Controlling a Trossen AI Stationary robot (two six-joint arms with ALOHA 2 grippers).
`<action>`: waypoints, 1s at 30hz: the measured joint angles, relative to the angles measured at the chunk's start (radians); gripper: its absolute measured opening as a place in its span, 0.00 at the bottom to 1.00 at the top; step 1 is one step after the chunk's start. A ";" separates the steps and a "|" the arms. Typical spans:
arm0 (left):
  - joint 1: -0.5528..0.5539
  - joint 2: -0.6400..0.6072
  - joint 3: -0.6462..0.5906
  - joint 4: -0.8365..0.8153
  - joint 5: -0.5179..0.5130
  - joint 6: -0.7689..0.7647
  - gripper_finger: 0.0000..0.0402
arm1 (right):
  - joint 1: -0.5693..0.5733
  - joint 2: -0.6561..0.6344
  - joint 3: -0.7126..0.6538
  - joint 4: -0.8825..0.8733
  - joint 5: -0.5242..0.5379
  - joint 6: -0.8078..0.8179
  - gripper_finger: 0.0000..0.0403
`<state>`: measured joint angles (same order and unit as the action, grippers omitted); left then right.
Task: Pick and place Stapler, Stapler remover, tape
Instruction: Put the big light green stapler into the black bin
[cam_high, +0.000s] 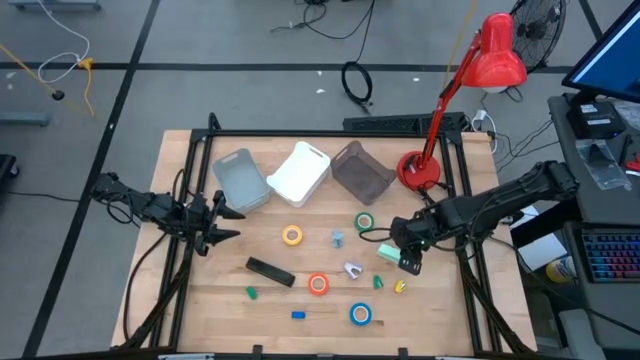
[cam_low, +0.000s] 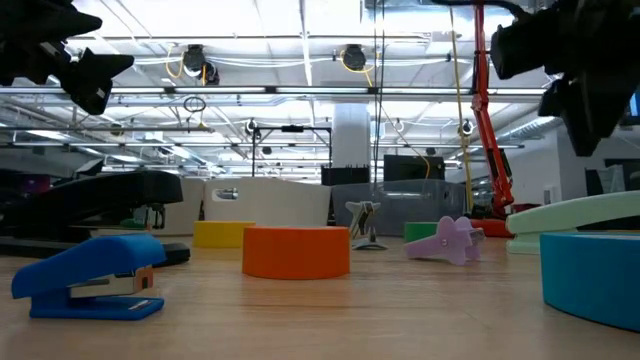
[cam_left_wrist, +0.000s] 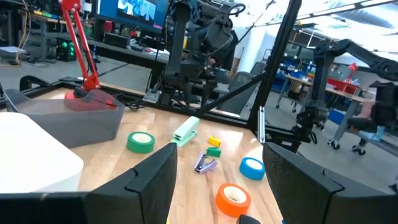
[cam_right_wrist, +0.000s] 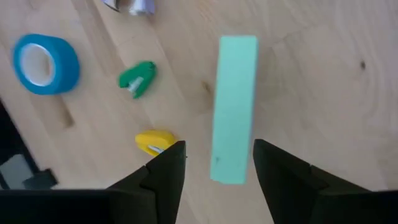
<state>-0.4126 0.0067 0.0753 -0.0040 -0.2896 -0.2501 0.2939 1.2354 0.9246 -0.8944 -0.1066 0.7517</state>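
A mint-green stapler (cam_right_wrist: 235, 109) lies flat on the wooden table (cam_high: 200, 300), right of centre. My right gripper (cam_right_wrist: 217, 163) hangs open above its near end, fingers pointing steeply down, one on either side. A black stapler (cam_high: 270, 271) lies left of centre. A lilac stapler remover (cam_high: 352, 269) sits between the orange tape (cam_high: 318, 284) and the mint stapler. Yellow tape (cam_high: 292, 236), green tape (cam_high: 364, 222) and blue tape (cam_high: 360, 314) lie flat nearby. My left gripper (cam_high: 225, 222) waits open and level at the table's left side.
A grey bin (cam_high: 240, 180), a white bin (cam_high: 300, 172) and a dark bin (cam_high: 360, 172) stand along the far edge, beside a red desk lamp (cam_high: 420, 170). Tiny staplers, green (cam_high: 251, 293), blue (cam_high: 298, 315), green (cam_high: 378, 283) and yellow (cam_high: 400, 287), lie toward the near edge.
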 joint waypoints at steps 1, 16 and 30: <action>0.000 0.000 0.000 0.000 0.000 0.000 0.60 | 0.000 0.000 -0.010 0.000 0.000 0.000 0.46; 0.000 0.000 0.000 0.000 0.000 0.000 0.60 | 0.002 0.000 -0.172 0.159 -0.053 0.048 0.47; 0.000 0.000 0.000 0.000 0.000 0.004 0.60 | 0.002 0.000 -0.257 0.241 -0.076 0.072 0.41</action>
<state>-0.4129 0.0063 0.0753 -0.0040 -0.2897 -0.2462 0.2962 1.2350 0.6673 -0.6533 -0.1826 0.8234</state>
